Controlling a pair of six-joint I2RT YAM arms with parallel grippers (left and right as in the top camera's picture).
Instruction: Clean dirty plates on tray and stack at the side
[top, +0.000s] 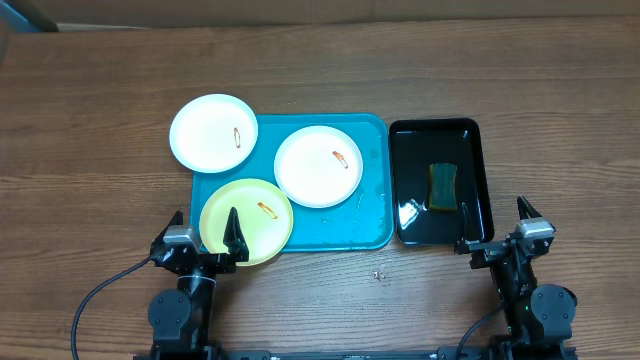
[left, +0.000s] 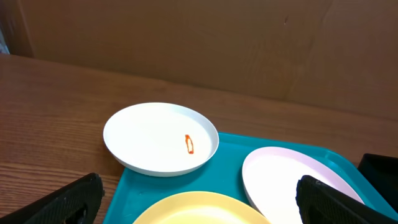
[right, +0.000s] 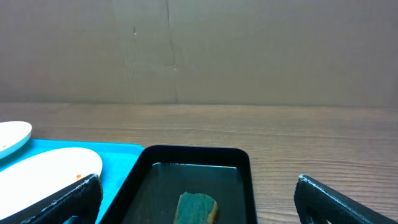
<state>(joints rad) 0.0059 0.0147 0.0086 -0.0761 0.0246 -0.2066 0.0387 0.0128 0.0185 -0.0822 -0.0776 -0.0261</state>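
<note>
Wooden table (top: 100, 100) bears the tray (top: 372, 222), long axis running left-right.

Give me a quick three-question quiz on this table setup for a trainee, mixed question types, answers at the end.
1. True or false: all three plates sit fully inside the blue tray.
2. The sponge lies in: A the black tray; B the blue tray; C a plate.
3. Fill in: the left gripper and right gripper are both ____.
Key: 1 false; 2 A; 3 open.
</note>
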